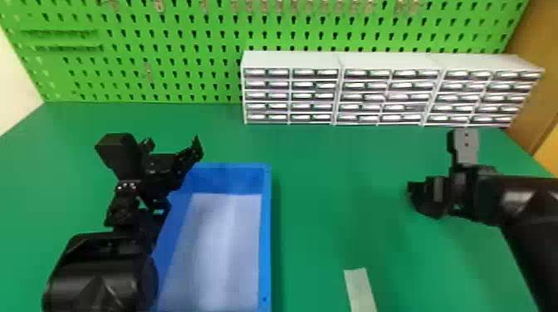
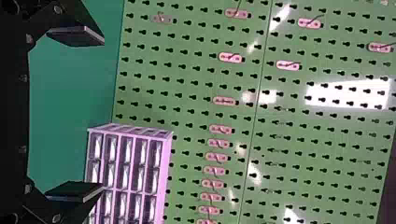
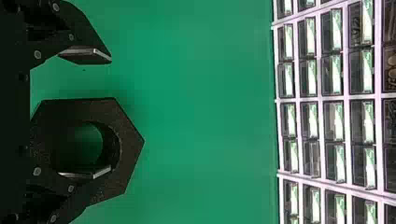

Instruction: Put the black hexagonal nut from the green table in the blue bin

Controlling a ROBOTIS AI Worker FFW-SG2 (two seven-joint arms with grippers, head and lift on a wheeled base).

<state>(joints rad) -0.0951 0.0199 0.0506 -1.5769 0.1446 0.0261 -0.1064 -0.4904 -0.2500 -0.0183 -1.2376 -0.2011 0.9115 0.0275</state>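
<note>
A pegboard (image 1: 216, 45) stood behind the desk (image 1: 332, 166), along its back edge. Before it, drawer cabinets (image 1: 290, 60) filled the back edge from the middle to near the right corner. The bin (image 1: 267, 232) sat front left; right of it lay a strip (image 1: 360, 290). The nut (image 3: 93, 109) was before the cabinets.

Head view: 1 bin (image 1: 267, 232) lower left, 3 cabinets (image 1: 290, 60) upper right, 1 pegboard (image 1: 166, 25) up top, 1 bench (image 1: 315, 186), 1 strip (image 1: 359, 286) at bottom, 2 pincers (left pincer (image 1: 182, 175), right pincer (image 1: 418, 200)). Right wrist view, lower left: 1 nut (image 3: 131, 142).
</note>
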